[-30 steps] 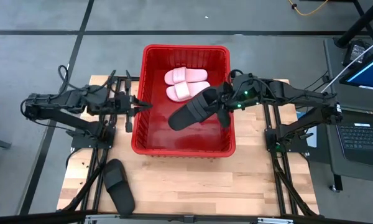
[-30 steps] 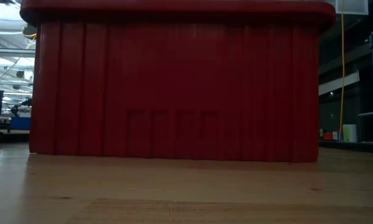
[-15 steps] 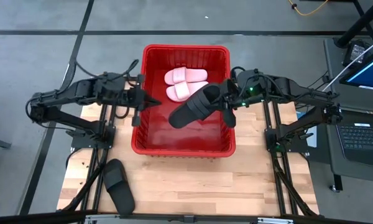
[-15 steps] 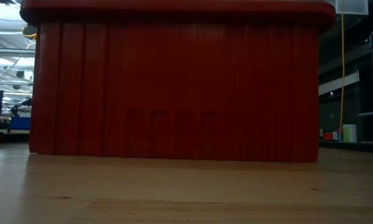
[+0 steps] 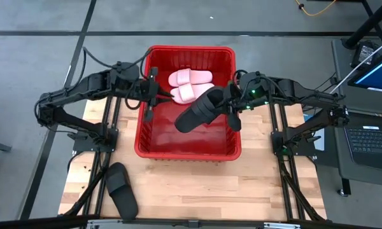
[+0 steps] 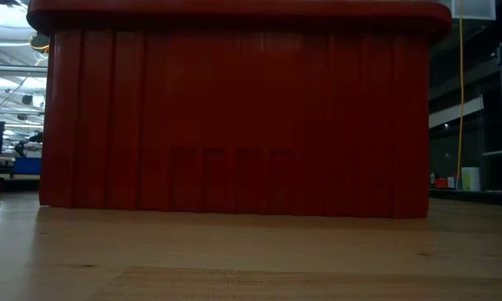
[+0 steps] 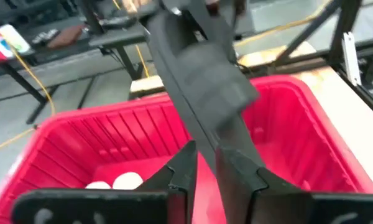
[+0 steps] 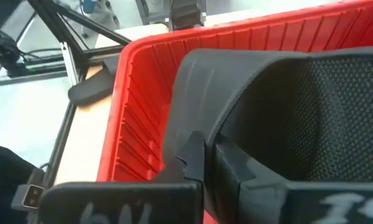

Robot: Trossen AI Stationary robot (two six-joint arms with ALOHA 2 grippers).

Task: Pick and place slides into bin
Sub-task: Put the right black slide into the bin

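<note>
Right end effector (image 5: 230, 104) is clamped on a black slide (image 5: 200, 111) above the bin (image 5: 186, 150); left end effector (image 5: 154, 97), narrowly parted, hovers at the bin's left rim holding nothing

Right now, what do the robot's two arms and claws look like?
Both arms are dark, jointed and slim, with loose black cables looping along them. The left claw and right claw each end in two dark fingers. A small green light glows near the right arm's wrist.

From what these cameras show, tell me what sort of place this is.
Probably a robotics lab or workshop: a wooden table on a grey concrete floor marked with dark lines, a laptop on a side bench, and an orange cable trailing across the floor.
</note>
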